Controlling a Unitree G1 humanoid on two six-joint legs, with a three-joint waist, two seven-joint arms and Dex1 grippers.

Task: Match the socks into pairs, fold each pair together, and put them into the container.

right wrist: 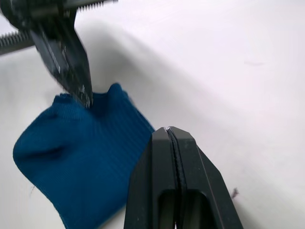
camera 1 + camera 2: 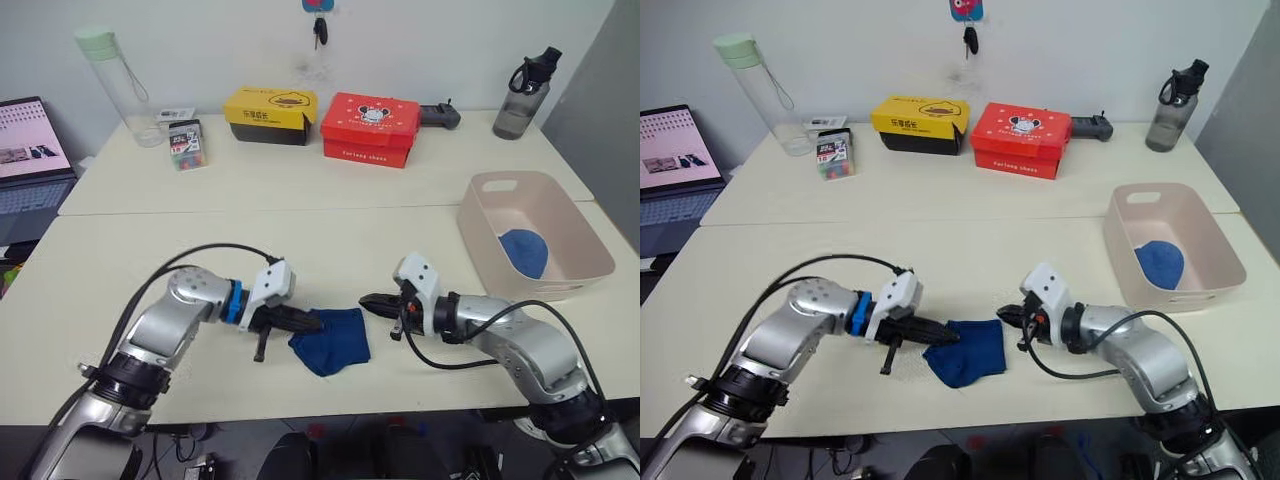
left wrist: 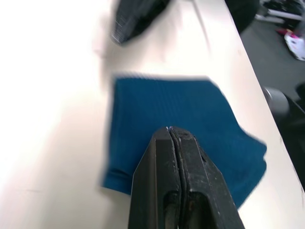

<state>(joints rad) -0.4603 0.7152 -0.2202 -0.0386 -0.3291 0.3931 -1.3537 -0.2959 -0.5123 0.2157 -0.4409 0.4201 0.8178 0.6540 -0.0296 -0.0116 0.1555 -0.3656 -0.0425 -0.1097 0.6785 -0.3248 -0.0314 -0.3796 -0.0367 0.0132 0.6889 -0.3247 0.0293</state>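
A folded pair of blue socks (image 2: 334,341) lies on the near table between my two grippers. My left gripper (image 2: 316,322) is shut, its tip touching the left edge of that fold; the left wrist view shows its fingers (image 3: 157,157) pressed together over the blue fabric (image 3: 190,109). My right gripper (image 2: 366,300) is shut too, hovering just right of the socks without touching them, as seen in the right wrist view (image 1: 169,130). The pinkish-beige container (image 2: 555,281) stands at the right with a rolled blue sock bundle (image 2: 524,252) inside.
Along the far table stand a yellow box (image 2: 270,114), a red box (image 2: 370,130), a clear bottle with a green lid (image 2: 118,85), a dark bottle (image 2: 522,98), a small card pack (image 2: 187,144) and a black controller (image 2: 440,115). A laptop (image 2: 30,160) sits at the far left.
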